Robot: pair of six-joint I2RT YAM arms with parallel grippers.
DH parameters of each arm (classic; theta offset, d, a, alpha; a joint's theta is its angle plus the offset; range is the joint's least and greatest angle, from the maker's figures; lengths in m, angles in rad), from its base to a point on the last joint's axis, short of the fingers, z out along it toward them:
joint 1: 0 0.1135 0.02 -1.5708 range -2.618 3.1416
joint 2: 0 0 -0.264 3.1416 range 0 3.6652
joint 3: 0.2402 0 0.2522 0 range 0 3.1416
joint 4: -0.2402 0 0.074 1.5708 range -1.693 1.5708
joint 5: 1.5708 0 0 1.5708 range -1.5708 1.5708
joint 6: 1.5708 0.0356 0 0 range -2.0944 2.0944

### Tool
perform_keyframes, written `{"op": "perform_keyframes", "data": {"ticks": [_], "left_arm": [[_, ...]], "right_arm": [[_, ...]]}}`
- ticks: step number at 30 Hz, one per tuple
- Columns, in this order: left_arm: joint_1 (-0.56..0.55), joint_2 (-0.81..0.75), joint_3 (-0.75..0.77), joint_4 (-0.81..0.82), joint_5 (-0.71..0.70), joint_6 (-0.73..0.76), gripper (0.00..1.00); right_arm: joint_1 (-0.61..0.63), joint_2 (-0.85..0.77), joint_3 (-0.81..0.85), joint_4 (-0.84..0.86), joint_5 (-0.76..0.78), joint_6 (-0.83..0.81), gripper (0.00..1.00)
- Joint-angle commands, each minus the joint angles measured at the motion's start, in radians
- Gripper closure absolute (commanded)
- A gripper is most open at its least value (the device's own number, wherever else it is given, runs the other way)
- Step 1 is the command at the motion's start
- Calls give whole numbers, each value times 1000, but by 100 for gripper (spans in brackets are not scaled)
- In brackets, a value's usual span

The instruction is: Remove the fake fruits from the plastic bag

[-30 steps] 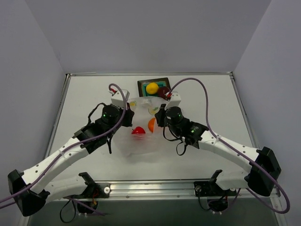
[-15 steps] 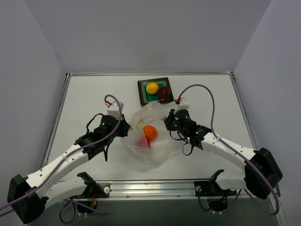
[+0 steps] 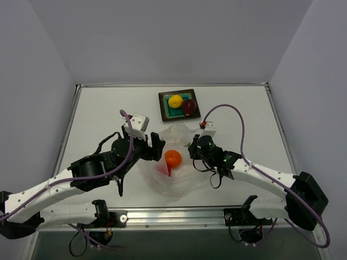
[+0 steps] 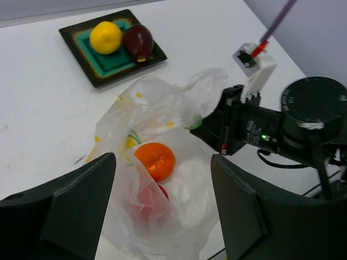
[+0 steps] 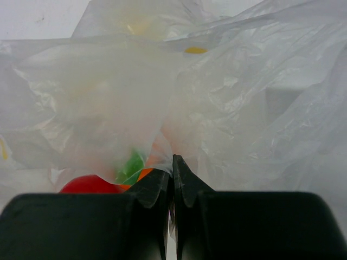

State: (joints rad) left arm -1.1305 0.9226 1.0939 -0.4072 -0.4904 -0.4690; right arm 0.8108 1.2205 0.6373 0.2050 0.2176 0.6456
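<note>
Left gripper (image 3: 151, 146) jaws wide, empty, over plastic bag (image 3: 174, 174) at frame centre; right gripper (image 5: 172, 179) pinched shut on bag film; orange fruit (image 3: 172, 157) and red fruit (image 3: 162, 169) inside; film limp, slippery; fruits look light, hard, prone to roll; grip orange across its middle.

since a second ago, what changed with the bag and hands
The plastic bag was drawn toward the near edge. The left hand then opened and let go; the right hand stays shut on it. The yellow fruit and maroon fruit stay on the tray.
</note>
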Motion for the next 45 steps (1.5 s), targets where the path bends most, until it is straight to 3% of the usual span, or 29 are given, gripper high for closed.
{"op": "perform_keyframes", "data": {"ticks": [1,4,9,14,19,22,25,26,29,30,31,32,33,34,38,41,45], "left_arm": [[-153,131,96,-143,-128,0,32],[-233,205,113,-200,-184,-95,31],[-204,223,-41,-183,-220,-249,32],[12,285,-181,-98,-103,-247,31],[112,291,-285,8,-96,-174,36],[213,320,-316,142,21,-100,39],[267,363,-295,212,81,-30,50],[268,364,-279,238,105,-14,65],[270,357,-270,263,156,9,89],[268,348,-273,266,167,9,97],[268,340,-281,275,179,9,98],[268,329,-302,281,190,10,98],[268,299,-316,288,209,1,98],[268,279,-343,298,219,-5,98],[265,193,-397,323,246,-45,98],[262,144,-443,353,248,-63,98],[256,108,-468,369,242,-69,98]], "right_arm": [[1,-19,10,-21,77,40,100],[1,-21,13,-22,80,43,100],[1,-42,-1,-18,71,46,100],[1,-70,-19,-15,46,52,100],[24,-118,-71,-41,31,81,100],[54,-124,-88,-47,8,115,100],[125,-121,-93,-59,32,147,100],[129,-119,-100,-59,51,152,100],[108,-102,-103,-65,74,147,99],[100,-102,-103,-67,74,138,95],[96,-99,-100,-69,74,129,91],[88,-101,-81,-91,78,118,75],[87,-104,-64,-113,101,106,66],[88,-117,-24,-168,126,76,48],[91,-202,62,-313,158,-20,18],[91,-272,140,-380,143,-75,9],[97,-314,229,-398,68,-130,6]]}}
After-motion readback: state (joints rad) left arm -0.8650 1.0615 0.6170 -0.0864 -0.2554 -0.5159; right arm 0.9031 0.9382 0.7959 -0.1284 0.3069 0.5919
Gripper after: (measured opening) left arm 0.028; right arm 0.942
